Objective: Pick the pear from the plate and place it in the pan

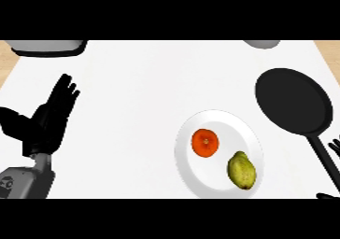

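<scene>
White counter, wood floor at both sides; your pear lies on the plate, long axis near-vertical in view, pan right; left hand open, right hand unclear

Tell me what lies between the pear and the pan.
In the head view, only the white plate's rim and a strip of bare counter separate the pear from the pan. The orange fruit sits left of the pear, off that path.

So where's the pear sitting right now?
In the head view the pear lies on the white plate, toward its lower right, beside an orange fruit and just left of the black pan handle.
</scene>
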### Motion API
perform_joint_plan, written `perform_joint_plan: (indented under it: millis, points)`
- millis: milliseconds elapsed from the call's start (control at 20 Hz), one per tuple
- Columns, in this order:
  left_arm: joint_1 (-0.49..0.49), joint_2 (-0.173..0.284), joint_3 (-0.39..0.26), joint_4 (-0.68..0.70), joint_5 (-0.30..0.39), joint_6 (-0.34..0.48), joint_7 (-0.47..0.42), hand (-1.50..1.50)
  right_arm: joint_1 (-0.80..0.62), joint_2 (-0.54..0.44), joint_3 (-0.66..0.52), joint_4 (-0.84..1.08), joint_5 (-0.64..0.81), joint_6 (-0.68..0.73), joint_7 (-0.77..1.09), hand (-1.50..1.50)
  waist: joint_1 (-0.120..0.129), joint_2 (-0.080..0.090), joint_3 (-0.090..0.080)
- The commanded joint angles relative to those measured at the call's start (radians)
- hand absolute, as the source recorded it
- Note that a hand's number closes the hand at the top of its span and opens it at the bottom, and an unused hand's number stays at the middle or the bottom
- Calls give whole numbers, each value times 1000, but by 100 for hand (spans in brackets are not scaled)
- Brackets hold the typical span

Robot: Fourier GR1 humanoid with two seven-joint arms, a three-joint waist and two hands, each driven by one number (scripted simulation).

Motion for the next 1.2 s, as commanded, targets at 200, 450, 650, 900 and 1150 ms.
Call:
perform_joint_plan:
  millis: [200,450,650,900,1150]
  points:
    - [-2,-10,-2,-64,-21,21,58,0,-148,-104,108,-29,197,-32,52,-150,10,-1,-1]
    - [-24,-21,19,-7,-27,2,26,0,-119,-140,208,-118,307,-1,91,-150,-2,-1,-2]
    - [38,-1,33,-31,-13,-32,12,0,-137,-162,320,-168,404,52,146,-150,6,-2,-3]
    - [-5,-20,68,7,-12,-56,30,0,-30,-188,310,-346,436,71,173,-150,-11,-3,-3]
    - [11,-23,78,-6,-38,-57,25,0,28,-177,316,-477,547,-35,260,-150,-15,-3,-3]
